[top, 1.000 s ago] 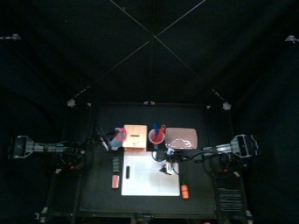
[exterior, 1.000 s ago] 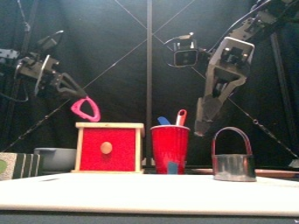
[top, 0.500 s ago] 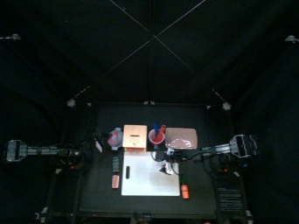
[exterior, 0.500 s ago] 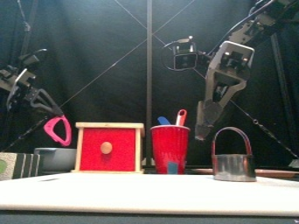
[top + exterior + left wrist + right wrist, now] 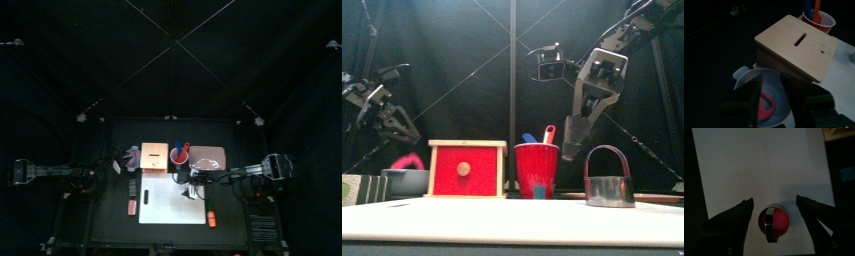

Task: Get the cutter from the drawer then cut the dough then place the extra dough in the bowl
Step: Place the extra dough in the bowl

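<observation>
- Below my left gripper (image 5: 772, 92), the pink dough ring (image 5: 767, 104) sits at the mouth of the blue-grey bowl (image 5: 747, 79), beside the wooden box (image 5: 794, 45); I am not gripping it.
- Over the white cutting board (image 5: 757, 168), my right gripper (image 5: 775, 210) hovers wide open above the cutter (image 5: 769, 223).

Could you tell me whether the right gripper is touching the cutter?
Apart. Right wrist view: the right gripper's open jaws flank the cutter with bare white board between.
</observation>
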You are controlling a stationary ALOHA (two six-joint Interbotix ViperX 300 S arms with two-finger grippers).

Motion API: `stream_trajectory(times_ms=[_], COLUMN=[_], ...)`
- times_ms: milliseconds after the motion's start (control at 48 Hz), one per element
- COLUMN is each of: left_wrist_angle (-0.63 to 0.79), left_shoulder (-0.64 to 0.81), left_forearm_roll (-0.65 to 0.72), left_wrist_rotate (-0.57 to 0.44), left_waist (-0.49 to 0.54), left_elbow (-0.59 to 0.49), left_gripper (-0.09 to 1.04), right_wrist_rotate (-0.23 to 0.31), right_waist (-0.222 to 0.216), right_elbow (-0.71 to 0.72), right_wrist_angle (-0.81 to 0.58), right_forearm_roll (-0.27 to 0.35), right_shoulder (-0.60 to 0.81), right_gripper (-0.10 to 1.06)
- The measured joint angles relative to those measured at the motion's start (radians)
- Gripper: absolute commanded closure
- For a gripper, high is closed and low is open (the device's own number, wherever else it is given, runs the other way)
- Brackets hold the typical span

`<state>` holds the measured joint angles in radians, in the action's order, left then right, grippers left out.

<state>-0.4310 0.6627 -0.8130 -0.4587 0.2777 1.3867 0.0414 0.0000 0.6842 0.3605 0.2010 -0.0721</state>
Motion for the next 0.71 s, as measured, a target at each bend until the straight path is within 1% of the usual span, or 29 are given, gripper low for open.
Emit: stream_trajectory(times_ms=[208,292,396,458,542,625,708], left_wrist_angle=[-0.021,-0.026,-0.040,-0.044,-0.052,-0.066,-0.084], left_shoulder=[0.008,0.018,0.023,0.023,0.021,0.015,0.011], left_forearm_roll=[-0.018,-0.003,0.086,0.170,0.295,0.405,0.433], left_wrist_rotate=[0.003,0.002,-0.008,-0.011,0.000,0.014,0.038], left_waist=[-0.008,-0.057,-0.166,-0.218,-0.279,-0.336,-0.356], left_elbow=[-0.023,-0.064,-0.126,-0.146,-0.155,-0.155,-0.153], left_gripper=[0.03,0.03,0.03,0.03,0.03,0.03,0.03], right_wrist_rotate=[-0.003,-0.008,-0.002,-0.002,-0.017,-0.017,-0.005], right_waist=[0.002,0.000,-0.002,-0.005,-0.005,-0.005,-0.005], right_elbow=[-0.017,-0.031,-0.054,-0.066,-0.074,-0.075,-0.069], right_wrist_angle=[-0.003,-0.023,-0.094,-0.147,-0.227,-0.330,-0.440], right_forearm_roll=[0.000,-0.006,-0.038,-0.052,-0.072,-0.117,-0.164], right_shoulder=[0.002,0.002,0.002,0.002,0.002,0.002,0.002], right_gripper=[-0.01,-0.01,-0.01,-0.01,-0.01,-0.01,-0.01])
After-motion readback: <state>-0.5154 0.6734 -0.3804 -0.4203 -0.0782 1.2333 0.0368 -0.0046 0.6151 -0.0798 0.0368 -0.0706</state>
